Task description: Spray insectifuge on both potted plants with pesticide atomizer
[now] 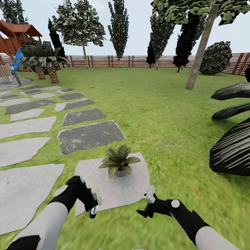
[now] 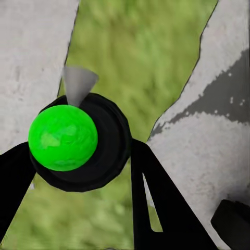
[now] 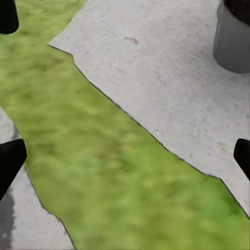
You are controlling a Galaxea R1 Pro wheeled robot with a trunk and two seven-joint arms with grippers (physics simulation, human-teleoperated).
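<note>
1. The left gripper (image 1: 91,201) is low at the front and is clenched around the atomizer (image 1: 93,205). In the left wrist view the bottle (image 2: 78,140) looks round and dark, with a bright green ball on its end and a small grey cone beside it. The black fingers (image 2: 156,203) hug it on both sides.
2. The right gripper (image 1: 147,205) is low on the other side. Its jaws are spread wide apart and hold nothing. In the right wrist view grass and stone show between the two black tips.
3. Just past both grippers sits one plant (image 1: 119,161) on a pale stone (image 1: 104,191). It has pointed green leaves with pale spots and a tiny grey pot (image 3: 234,39). The pot is smooth and round.
4. The step now looks like spraying this plant. To do it well, the robot should point the nozzle at the leaves, stay close, and sweep over every leaf. Which way the nozzle points cannot be told.
5. The stone is flat and rough, with jagged edges. The grass (image 1: 163,114) around it is soft and fuzzy.
6. Farther off lie more grey stepping stones (image 1: 89,136), some dark and speckled.
7. Far away stand tall trees and a brown slatted fence (image 1: 114,61).
</note>
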